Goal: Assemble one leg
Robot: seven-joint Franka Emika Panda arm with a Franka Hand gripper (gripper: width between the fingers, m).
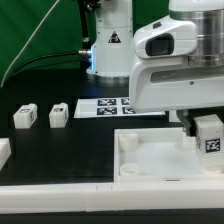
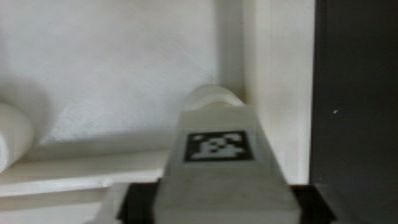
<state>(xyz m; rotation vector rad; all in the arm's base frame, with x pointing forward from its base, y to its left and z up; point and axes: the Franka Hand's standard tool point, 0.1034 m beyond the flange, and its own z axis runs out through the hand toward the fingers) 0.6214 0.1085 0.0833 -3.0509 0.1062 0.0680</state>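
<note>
Over tray (image 1: 150, 160), at exterior view's right: gripper (image 1: 204, 127) clamped on leg (image 1: 209, 137); long axis upright, free end pointing down toward tray, tag facing camera.

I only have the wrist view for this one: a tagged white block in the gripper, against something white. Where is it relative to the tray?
Observer: The gripper holds the leg at the tray's near corner, on the exterior view's right.
Operator: Any other legs out?
Observer: One spare leg and a second spare leg stand side by side on the table, toward the exterior view's left.
Operator: And the marker board?
Observer: The marker board lies flat beyond the tray.
</note>
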